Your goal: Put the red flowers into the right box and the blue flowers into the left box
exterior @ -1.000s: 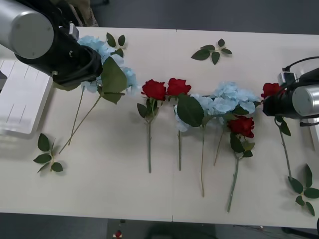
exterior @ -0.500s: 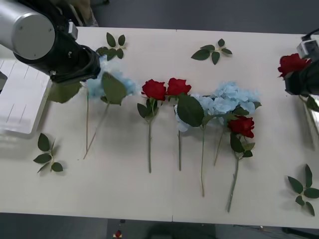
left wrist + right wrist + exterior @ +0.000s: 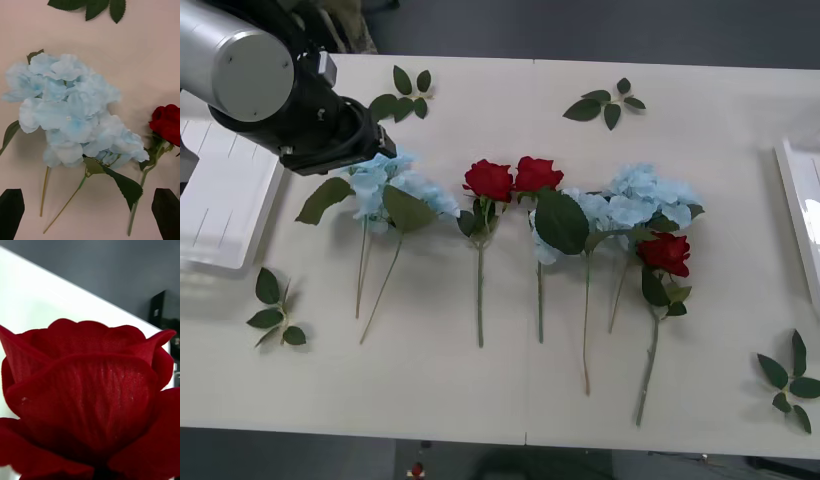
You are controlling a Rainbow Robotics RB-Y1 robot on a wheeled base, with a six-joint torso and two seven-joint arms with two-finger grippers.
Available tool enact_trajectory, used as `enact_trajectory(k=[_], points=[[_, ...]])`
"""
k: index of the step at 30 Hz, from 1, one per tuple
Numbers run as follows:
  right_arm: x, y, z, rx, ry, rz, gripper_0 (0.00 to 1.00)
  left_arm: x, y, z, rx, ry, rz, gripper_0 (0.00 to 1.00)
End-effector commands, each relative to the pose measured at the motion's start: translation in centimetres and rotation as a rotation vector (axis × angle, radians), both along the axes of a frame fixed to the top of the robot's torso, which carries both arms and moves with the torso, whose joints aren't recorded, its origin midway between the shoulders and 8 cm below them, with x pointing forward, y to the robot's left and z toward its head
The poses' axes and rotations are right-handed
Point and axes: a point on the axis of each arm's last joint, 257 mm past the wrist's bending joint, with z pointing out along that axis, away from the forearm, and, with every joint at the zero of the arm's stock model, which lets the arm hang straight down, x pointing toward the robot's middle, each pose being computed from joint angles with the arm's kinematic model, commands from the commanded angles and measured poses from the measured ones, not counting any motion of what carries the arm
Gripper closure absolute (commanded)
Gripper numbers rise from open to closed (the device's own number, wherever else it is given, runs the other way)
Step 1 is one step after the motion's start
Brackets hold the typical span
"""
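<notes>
Two blue flowers [image 3: 388,188] lie on the table just under my left arm [image 3: 300,100]. In the left wrist view my left gripper [image 3: 89,197] hangs open above these blue flowers [image 3: 71,108], its black fingers [image 3: 11,212] apart and touching nothing. A red flower [image 3: 86,397] sits right in front of my right wrist camera, held in the right gripper. Two red flowers [image 3: 512,178] and a third [image 3: 666,253] lie mid-table among more blue flowers [image 3: 635,200]. The left box [image 3: 220,200] is at the left edge, the right box [image 3: 802,220] at the right edge.
Loose green leaf sprigs lie at the back left [image 3: 402,95], the back middle [image 3: 608,103], the front left [image 3: 275,312] and the front right [image 3: 790,380]. Stems of the lying flowers reach toward the table's front edge.
The right arm has carried its red flower off past the right edge of the front view. The left pair of blue flowers has come down toward the front, its stems swinging upright, and now lies flat.
</notes>
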Motion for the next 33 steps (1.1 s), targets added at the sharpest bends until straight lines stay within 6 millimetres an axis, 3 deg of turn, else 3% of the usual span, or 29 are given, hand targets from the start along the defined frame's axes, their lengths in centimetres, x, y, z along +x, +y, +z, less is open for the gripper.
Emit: enact_trajectory(k=[1,7,16,19,26,33], points=[[0.9,-1.7,4.2,-0.079,-0.069,0.001,1.00,1.6,2.5,1.0,0.046,-0.023,0.028,0.00],[2.1,-4.9,2.6,-0.009,-0.102,-0.054,1.00,4.1,4.9,-0.4,0.089,-0.054,0.012,0.00],[4.2,-8.4,-0.4,0.175,-0.146,-0.160,1.00,6.2,5.6,-2.0,0.142,-0.092,-0.019,0.00],[4.0,-9.4,-1.4,0.212,-0.152,-0.202,1.00,6.6,5.8,-2.6,0.160,-0.095,-0.015,0.00],[3.5,-10.2,-2.5,0.256,-0.163,-0.264,1.00,7.0,4.9,-5.0,0.223,-0.097,-0.066,0.00],[3.4,-10.2,-2.7,0.262,-0.164,-0.270,1.00,6.8,4.7,-5.1,0.225,-0.088,-0.080,0.00]])
